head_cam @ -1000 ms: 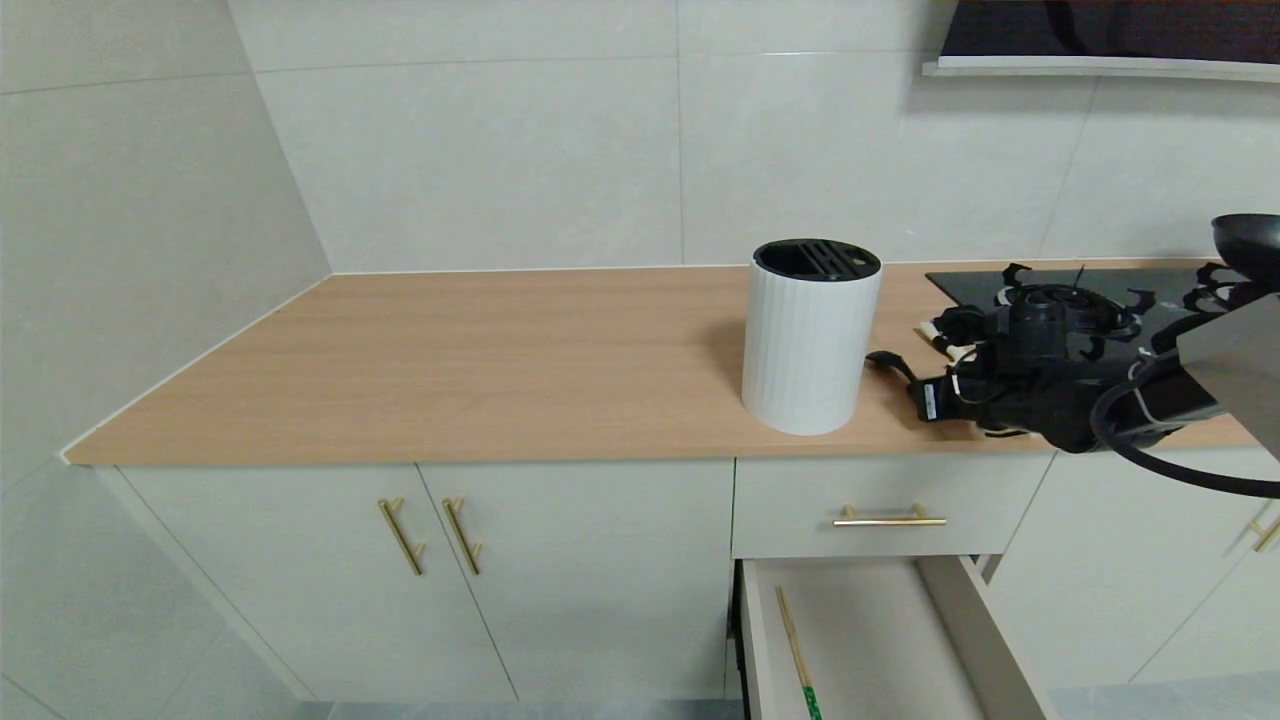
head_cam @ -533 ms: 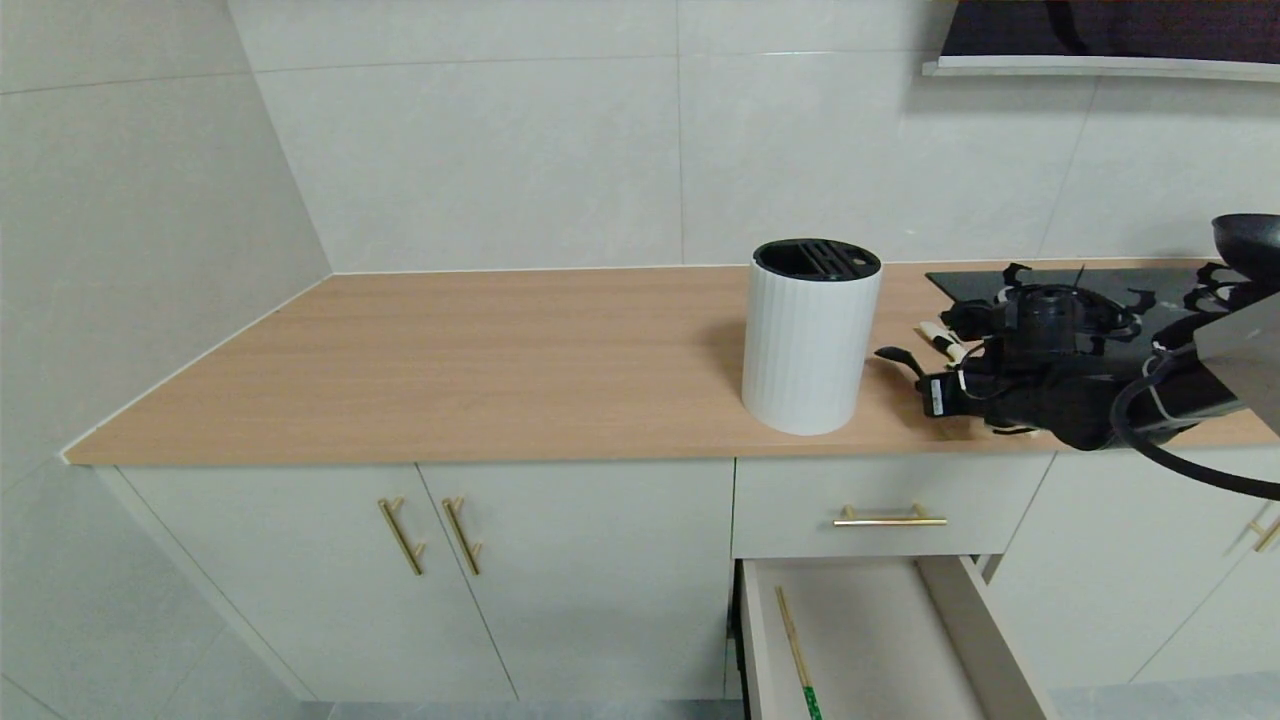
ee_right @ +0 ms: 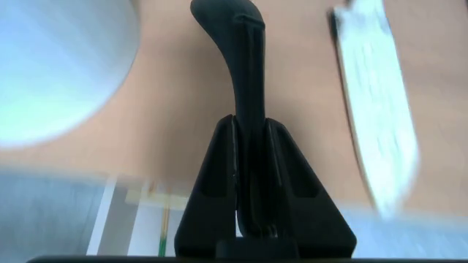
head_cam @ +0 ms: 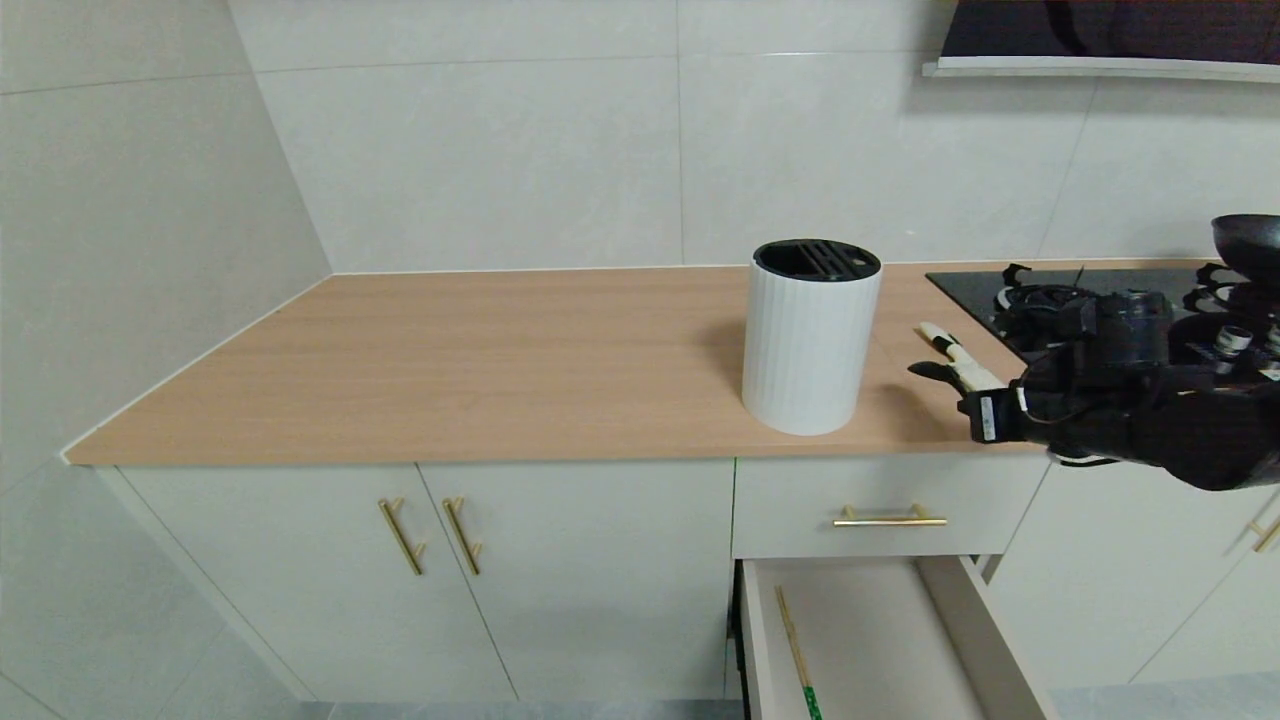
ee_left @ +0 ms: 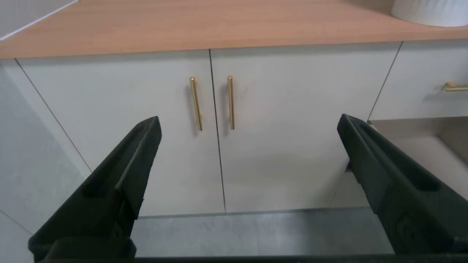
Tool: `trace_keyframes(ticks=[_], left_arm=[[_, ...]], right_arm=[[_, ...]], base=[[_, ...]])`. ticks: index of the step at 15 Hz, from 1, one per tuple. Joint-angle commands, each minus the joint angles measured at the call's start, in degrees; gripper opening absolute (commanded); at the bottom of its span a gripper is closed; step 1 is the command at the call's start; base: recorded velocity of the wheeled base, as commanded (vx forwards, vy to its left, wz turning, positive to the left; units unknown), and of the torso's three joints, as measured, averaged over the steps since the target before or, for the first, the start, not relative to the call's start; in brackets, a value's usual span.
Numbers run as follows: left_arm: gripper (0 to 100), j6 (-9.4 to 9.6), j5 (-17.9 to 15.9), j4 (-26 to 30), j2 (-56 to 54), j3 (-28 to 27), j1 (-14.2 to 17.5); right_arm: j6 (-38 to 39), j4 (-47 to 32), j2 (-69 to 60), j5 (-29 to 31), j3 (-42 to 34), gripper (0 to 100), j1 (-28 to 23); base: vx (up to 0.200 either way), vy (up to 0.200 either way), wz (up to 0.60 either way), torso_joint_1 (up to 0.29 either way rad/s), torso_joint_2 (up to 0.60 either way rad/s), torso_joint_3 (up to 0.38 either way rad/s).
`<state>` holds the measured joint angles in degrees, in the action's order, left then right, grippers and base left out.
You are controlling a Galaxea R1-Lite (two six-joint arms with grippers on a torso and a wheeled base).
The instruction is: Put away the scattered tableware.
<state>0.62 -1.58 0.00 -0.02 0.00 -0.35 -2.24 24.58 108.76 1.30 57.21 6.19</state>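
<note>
A white-bladed knife (head_cam: pixel 955 352) lies flat on the wood counter (head_cam: pixel 500 360), between a white ribbed holder (head_cam: pixel 810 340) with a black slotted top and the black hob (head_cam: pixel 970 285). It lies near the counter's front edge. The right gripper (head_cam: pixel 930 371) hovers low over that edge, just beside the knife, its tip pointing toward the holder. In the right wrist view the fingers (ee_right: pixel 245 73) are closed on a black utensil. The knife (ee_right: pixel 373 102) lies apart from them on one side, and the holder (ee_right: pixel 58 66) stands on the other.

Below the counter a drawer (head_cam: pixel 960 620) stands pulled out. Chopsticks (head_cam: pixel 797 645) with green ends lie lengthwise along its left side.

The left gripper (ee_left: pixel 248 190) hangs low in front of the cabinet doors (ee_left: pixel 292 146), facing their two gold handles (ee_left: pixel 212 104). Its fingers (ee_left: pixel 110 197) are spread wide and hold nothing. The holder's base (ee_left: pixel 431 9) stands on the counter above, well away from this gripper.
</note>
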Motion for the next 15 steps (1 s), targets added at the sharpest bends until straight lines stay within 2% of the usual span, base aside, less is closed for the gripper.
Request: trace_keyframes(ticks=[1, 3, 7, 8, 15], left_arm=[[100, -0.01, 0.0, 0.0, 0.02, 0.0, 0.0], [100, -0.01, 0.0, 0.0, 0.02, 0.0, 0.0], [100, -0.01, 0.0, 0.0, 0.02, -0.09, 0.0], [100, -0.01, 0.0, 0.0, 0.02, -0.09, 0.0], [100, -0.01, 0.0, 0.0, 0.02, 0.0, 0.0]], right_arm=[[0.05, -0.58, -11.73, 1.16, -9.84, 0, 2.42], [0.75, -4.71, -15.78, 4.32, -12.91, 0, 4.53], [13.67, -19.04, -18.59, 8.72, -11.6, 0, 9.72], [14.64, -20.71, -18.5, 10.3, -11.24, 0, 10.77], [14.99, -20.62, -17.8, 11.53, -12.03, 0, 12.79]], base=[[0.0, 0.0, 0.0, 0.0, 0.0, 0.0], [0.0, 0.0, 0.0, 0.0, 0.0, 0.0], [0.0, 0.0, 0.0, 0.0, 0.0, 0.0], [0.0, 0.0, 0.0, 0.0, 0.0, 0.0], [0.0, 0.0, 0.0, 0.0, 0.0, 0.0]])
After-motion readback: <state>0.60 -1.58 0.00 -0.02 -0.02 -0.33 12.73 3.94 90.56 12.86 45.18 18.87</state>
